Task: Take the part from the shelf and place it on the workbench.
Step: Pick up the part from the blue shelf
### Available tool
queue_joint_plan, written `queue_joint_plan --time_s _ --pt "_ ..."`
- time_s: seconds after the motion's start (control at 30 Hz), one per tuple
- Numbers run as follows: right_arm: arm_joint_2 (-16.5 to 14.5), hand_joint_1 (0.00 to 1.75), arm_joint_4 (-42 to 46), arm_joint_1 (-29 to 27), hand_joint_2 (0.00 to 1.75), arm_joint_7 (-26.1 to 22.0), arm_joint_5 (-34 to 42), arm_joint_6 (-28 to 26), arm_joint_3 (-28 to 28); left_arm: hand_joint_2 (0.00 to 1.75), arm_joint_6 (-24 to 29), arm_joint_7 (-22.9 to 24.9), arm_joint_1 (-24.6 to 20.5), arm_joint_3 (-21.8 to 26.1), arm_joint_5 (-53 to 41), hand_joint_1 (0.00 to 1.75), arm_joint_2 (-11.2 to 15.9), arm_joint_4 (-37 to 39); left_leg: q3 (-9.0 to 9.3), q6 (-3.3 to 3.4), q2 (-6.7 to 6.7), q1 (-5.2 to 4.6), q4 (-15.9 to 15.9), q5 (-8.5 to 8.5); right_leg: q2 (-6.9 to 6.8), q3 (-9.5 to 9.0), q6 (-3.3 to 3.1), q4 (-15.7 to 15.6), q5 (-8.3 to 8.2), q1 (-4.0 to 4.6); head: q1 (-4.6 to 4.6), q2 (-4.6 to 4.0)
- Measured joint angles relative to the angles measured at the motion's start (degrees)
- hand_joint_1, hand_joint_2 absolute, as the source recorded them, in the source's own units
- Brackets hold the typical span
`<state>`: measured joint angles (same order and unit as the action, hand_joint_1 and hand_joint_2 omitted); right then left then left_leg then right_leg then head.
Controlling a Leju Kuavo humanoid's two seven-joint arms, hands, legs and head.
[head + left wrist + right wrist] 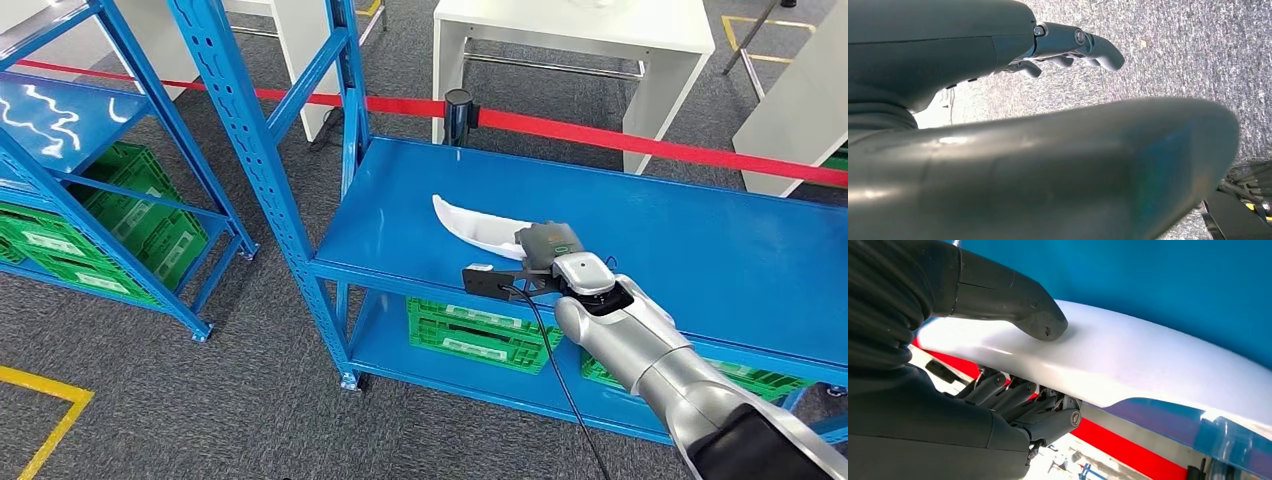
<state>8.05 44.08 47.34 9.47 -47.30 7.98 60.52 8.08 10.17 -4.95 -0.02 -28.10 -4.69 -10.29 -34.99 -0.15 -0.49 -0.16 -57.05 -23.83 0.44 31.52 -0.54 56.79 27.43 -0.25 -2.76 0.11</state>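
Right hand (548, 245) reached forward, thumb and fingers (1013, 397) clamping part; left hand (1068, 47) hanging, fingers loosely curled.

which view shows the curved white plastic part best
The head view: it shows the curved white plastic part lying on the blue metal shelf, its far tip free. The right wrist view shows only a close stretch under the right robot hand's thumb. The left wrist view faces carpet.

Bright, even overhead lighting is filling the head view.
Glare is streaking the upper-left blue shelf (60, 120); the white part (1148, 365) is blowing out near the wrist camera, and the close left robot hand (1068, 47) is blurring.
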Motion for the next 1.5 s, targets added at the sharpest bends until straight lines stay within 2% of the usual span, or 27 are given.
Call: queue_joint_plan --time_s 0.03,0.17,0.43,0.6,0.8,0.97,1.03,1.07,1.1,1.13,1.2,1.23,1.27,1.3,1.37,1.4,1.43,1.5 --pt "0.0 1.75 0.0 0.0 1.75 -0.1 0.0 0.0 0.0 0.0 0.0 -0.1 0.0 0.0 0.0 0.0 0.0 0.0 0.01 0.0 -0.01 0.0 0.0 0.0 -0.02 -0.01 0.0 0.0 0.0 0.0 0.01 0.0" --pt "-0.2 1.75 -0.3 0.0 1.75 -0.5 -0.2 -0.2 0.0 1.75 0.0 -1.1 0.1 0.3 0.6 0.0 0.0 0.0 0.04 0.0 -0.01 0.0 0.0 0.0 -0.02 -0.06 0.0 0.0 0.0 0.0 0.01 0.0" --pt "-0.1 1.75 -0.6 -1.1 1.75 -1.0 -0.1 -2.3 -0.4 1.75 1.9 -3.1 0.6 2.5 2.4 0.0 -0.1 0.0 0.17 -0.01 0.0 0.0 0.0 -0.01 -0.02 -0.16 0.0 0.0 0.0 -0.01 0.01 0.0" --pt "0.0 1.75 1.1 -3.0 1.75 -3.5 5.7 -7.2 -4.0 1.75 1.1 -2.5 1.0 3.0 2.3 0.0 -0.1 0.0 0.19 -0.02 0.02 0.0 0.0 -0.02 -0.01 -0.17 0.01 0.0 0.01 0.0 0.01 0.0" --pt "1.2 1.75 12.3 -9.0 1.75 -11.9 19.2 -13.3 -16.5 1.75 1.7 -2.7 1.1 3.8 2.0 0.0 -0.1 0.0 0.16 0.0 -0.15 -0.03 -0.1 -0.07 -0.13 -0.18 0.06 -0.1 0.03 -0.04 0.01 0.0" --pt "3.9 1.75 23.8 -14.3 1.75 -18.6 25.3 -15.4 -26.8 1.75 2.0 -3.2 1.6 4.6 2.1 0.0 0.0 0.0 0.18 0.69 -0.3 -0.41 -0.4 -0.72 -0.26 -0.51 0.8 -0.2 0.35 -0.43 0.02 0.0" --pt "4.5 1.75 27.3 -16.0 1.75 -20.0 26.1 -15.8 -29.8 1.75 2.1 -3.4 1.8 4.9 2.4 0.0 0.0 0.0 0.53 1.05 -0.15 -0.23 0.0 -0.41 -0.17 -0.64 1.13 -0.1 0.46 -0.48 0.01 0.0" --pt "4.7 1.75 28.7 -16.7 1.75 -20.6 26.4 -16.0 -31.0 1.75 2.2 -3.6 1.9 5.0 2.5 0.0 0.0 0.0 0.74 1.28 -0.04 -0.08 0.3 -0.15 -0.16 -0.45 1.27 0.6 1.05 -0.49 0.04 0.0" --pt "4.9 1.75 29.9 -17.5 1.75 -21.3 26.8 -16.3 -32.0 1.75 2.4 -3.7 1.9 5.2 2.7 0.0 0.0 0.0 0.91 1.49 0.06 0.12 0.7 0.1 -0.15 0.25 1.39 2.3 2.34 -0.49 0.09 0.0" --pt "5.1 1.75 31.1 -18.5 1.75 -22.3 27.4 -16.6 -33.0 1.75 2.6 -3.9 1.9 5.4 3.0 0.0 -0.1 0.0 0.97 1.63 0.14 0.18 0.8 0.2 -0.17 1.56 1.48 5.3 4.26 -0.59 0.13 0.0" --pt "5.1 1.75 33.8 -21.3 1.75 -24.8 29.3 -16.9 -35.2 1.75 2.9 -4.3 2.0 5.9 3.4 0.0 -0.1 0.0 0.81 1.73 0.13 0.23 0.8 0.21 -0.18 5.25 1.75 13.2 8.13 -0.73 0.19 0.0" --pt "5.1 1.75 35.3 -23.1 1.75 -26.4 30.6 -16.8 -36.2 1.75 3.0 -4.5 2.2 6.1 3.6 0.0 -0.1 0.1 0.69 1.71 0.1 0.28 0.7 0.22 -0.18 6.49 1.9 15.9 8.86 -0.85 0.18 0.0" --pt "5.1 1.75 36.8 -24.9 1.75 -28.1 31.9 -16.6 -37.3 1.75 3.1 -4.7 2.4 6.3 3.7 0.0 -0.1 0.1 0.52 1.62 0.06 0.38 0.6 0.22 -0.19 6.73 2.06 16.5 8.42 -0.99 0.19 0.0" --pt "5.0 1.75 38.2 -26.4 1.75 -29.5 33.0 -16.4 -38.3 1.75 3.1 -4.8 2.6 6.5 3.7 0.0 -0.1 0.1 0.29 1.43 0.02 0.53 0.3 0.21 -0.22 5.73 2.24 14.6 6.94 -1.18 0.19 0.0" --pt "4.7 1.75 40.7 -28.6 1.75 -31.6 35.5 -15.1 -40.1 1.75 3.1 -4.9 2.8 6.8 3.7 0.0 -0.1 0.2 -0.36 0.69 -0.02 0.84 -0.6 0.08 -0.31 1.66 2.67 7.1 3.6 -1.53 0.2 0.0" --pt "4.6 1.75 41.8 -29.5 1.75 -32.6 37.4 -13.6 -40.8 1.75 3.2 -4.9 2.9 6.9 3.6 0.0 -0.1 0.2 -0.65 0.19 -0.06 0.91 -1.1 -0.02 -0.19 0.28 2.58 4.5 2.32 -1.52 0.22 0.0" --pt "4.4 1.75 42.8 -30.6 1.75 -34.0 39.9 -11.5 -41.4 1.75 3.2 -4.9 2.9 7.0 3.5 0.0 0.0 0.2 -0.86 -0.33 -0.13 0.9 -1.5 -0.08 -0.06 -0.45 2.29 3.0 1.97 -1.46 0.25 0.0" --pt "4.0 1.75 45.0 -33.1 1.75 -37.3 45.1 -6.8 -42.5 1.75 3.1 -5.1 2.9 7.2 3.2 0.0 0.0 0.2 -1.1 -1.33 -0.33 0.87 -1.8 0.11 0.2 0.04 1.16 3.2 1.82 -1.22 0.24 0.0"
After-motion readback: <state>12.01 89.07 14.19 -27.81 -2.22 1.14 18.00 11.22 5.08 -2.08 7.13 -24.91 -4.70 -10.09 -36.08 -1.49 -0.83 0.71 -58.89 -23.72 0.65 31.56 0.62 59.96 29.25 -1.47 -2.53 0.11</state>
